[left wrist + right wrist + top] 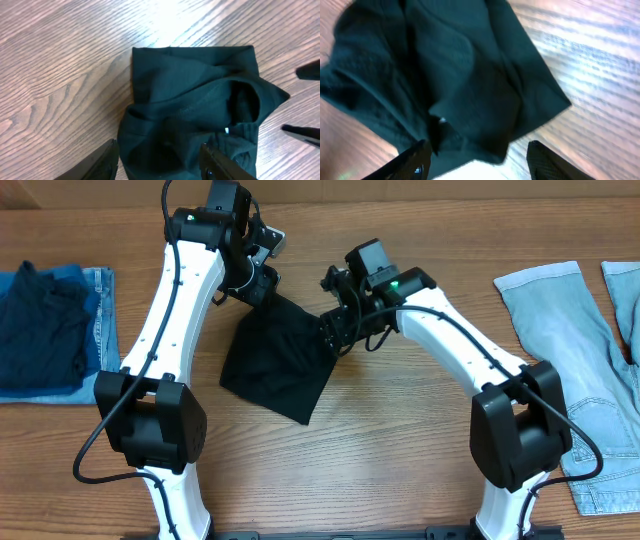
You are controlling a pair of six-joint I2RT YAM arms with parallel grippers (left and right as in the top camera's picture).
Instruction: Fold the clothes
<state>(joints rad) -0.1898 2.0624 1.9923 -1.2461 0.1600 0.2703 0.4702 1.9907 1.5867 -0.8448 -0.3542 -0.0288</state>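
Fingers of the left gripper [160, 162] sit at the bottom edge of its wrist view, spread apart. The bunched near edge of the black garment [190, 85] lies under the gap between them, and nothing is pinched, so this gripper is released. The right gripper [480, 160] is the same in its own view: both fingers stand wide apart above the cloth and grasp nothing.

The garment lies on the wooden table [400, 450] near its middle, folded into a compact, roughly square bundle set at a slant. Its far edges are straight and flat. The side nearest the left gripper is rumpled, with a loose fold puffed open. A small white label [226, 131] peeks out from the dark folds there.

From overhead, the two grippers hover at the bundle's upper corners, left and right, close to each other.

Well apart at the table's left edge, a navy garment [40, 320] rests on a denim piece [100, 290]. Light-blue jeans [570, 350] spread along the right edge.
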